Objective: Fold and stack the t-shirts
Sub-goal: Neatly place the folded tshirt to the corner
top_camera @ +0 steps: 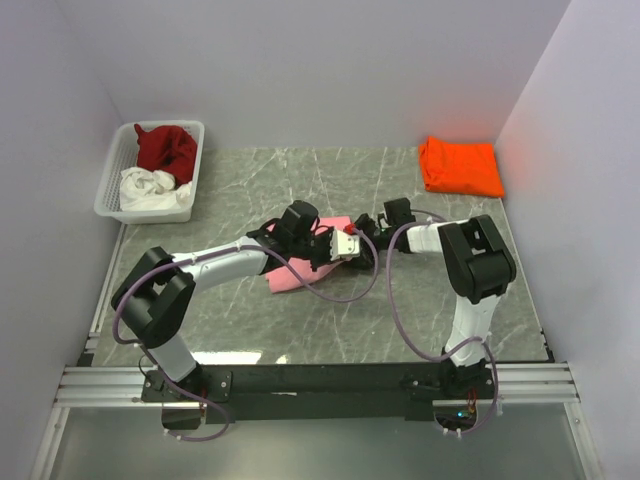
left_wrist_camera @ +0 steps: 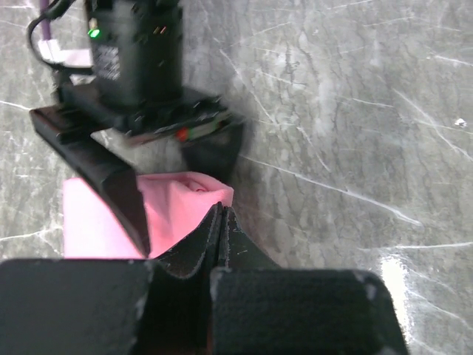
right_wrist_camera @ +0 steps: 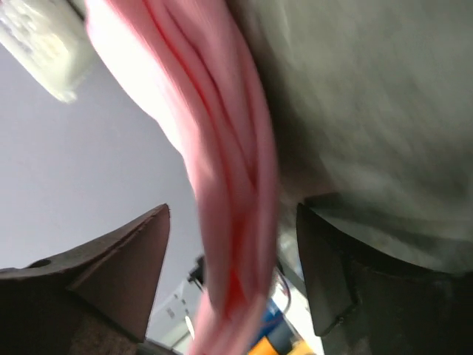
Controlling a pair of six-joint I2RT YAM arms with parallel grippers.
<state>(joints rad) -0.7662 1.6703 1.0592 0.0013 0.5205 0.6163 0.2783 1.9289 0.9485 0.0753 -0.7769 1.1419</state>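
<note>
Right wrist: right tool (right_wrist_camera: 230, 222) gapes around pink t-shirt (right_wrist_camera: 222, 140); left tool (left_wrist_camera: 221, 213) closed.

basket (top_camera: 108, 192): white plastic lattice, far-left corner | table (top_camera: 300, 175): grey veined marble-look top

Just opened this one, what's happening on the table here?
Both arms meet in the middle over the light pink t-shirt. The left gripper is shut at the shirt's edge; whether it pinches cloth is unclear. The right gripper stands open with a fold of pink cloth between its jaws. An orange t-shirt lies folded at far right; a dark red t-shirt and a white t-shirt sit crumpled in the basket.
</note>
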